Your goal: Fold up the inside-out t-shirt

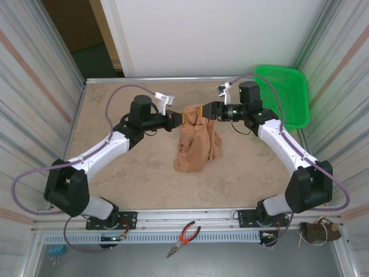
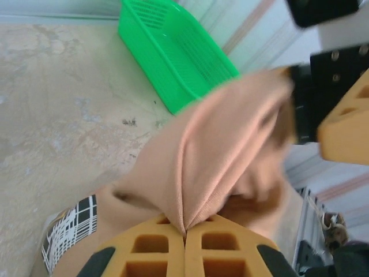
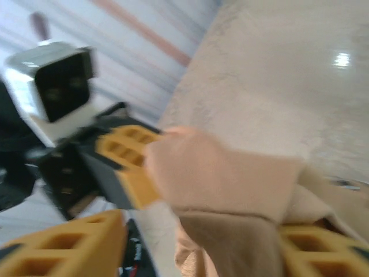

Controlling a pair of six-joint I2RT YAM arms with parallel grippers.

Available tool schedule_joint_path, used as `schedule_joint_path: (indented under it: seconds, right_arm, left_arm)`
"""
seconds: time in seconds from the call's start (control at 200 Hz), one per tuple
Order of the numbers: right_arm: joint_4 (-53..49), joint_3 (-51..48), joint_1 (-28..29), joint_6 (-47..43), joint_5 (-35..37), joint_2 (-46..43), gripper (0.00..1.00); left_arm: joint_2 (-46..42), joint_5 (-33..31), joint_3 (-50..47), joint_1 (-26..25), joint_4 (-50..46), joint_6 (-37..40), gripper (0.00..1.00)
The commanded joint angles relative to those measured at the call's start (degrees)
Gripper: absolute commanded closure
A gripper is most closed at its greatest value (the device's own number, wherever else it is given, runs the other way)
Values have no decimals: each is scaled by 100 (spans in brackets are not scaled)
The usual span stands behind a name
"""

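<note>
At table centre, the inside-out t-shirt (image 1: 198,144) hangs bunched, its lower folds resting on the table (image 1: 144,179). The left gripper (image 1: 187,117) pinches the top edge. The right gripper (image 1: 203,110) is spread around the cloth. Risk: on one pinch the shirt may swing, twist or slip.

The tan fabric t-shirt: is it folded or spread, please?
Neither: the tan t-shirt hangs bunched from the shut left gripper, its lower end heaped on the table.
</note>
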Motion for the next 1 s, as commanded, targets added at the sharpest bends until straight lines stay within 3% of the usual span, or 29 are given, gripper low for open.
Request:
schedule_joint_path:
  seconds: [0.0,0.2,0.366,0.546,0.701,0.761,0.867,0.997]
  right_arm:
    - [-93,-304,-33,328,1216,-322,32]
    - [-101,-1105,916,897,3055,-1521,32]
    - [-8,-1140,2023,794,4276,-1677,35]
    - [-35,-701,2158,474,4699,-913,33]
    - [-33,-169,2041,167,4607,-155,35]
    - [-29,-46,1953,116,4396,28,48]
    - [-24,3,1773,-72,3729,95,100]
    - [322,-408,1399,-97,2269,-390,100]
  left_arm:
    - [-396,67,-317,202,893,-1072,100]
    - [-518,438,-589,223,1415,-1436,100]
    - [-457,646,-469,204,1374,-1506,100]
    - [-509,754,-401,110,1344,-1487,100]
    - [-601,843,-420,28,1347,-1464,100]
    - [-621,866,-462,21,1372,-1497,100]
    - [-634,630,-710,45,1593,-1663,100]
    - [-501,0,-860,156,1380,-1724,100]
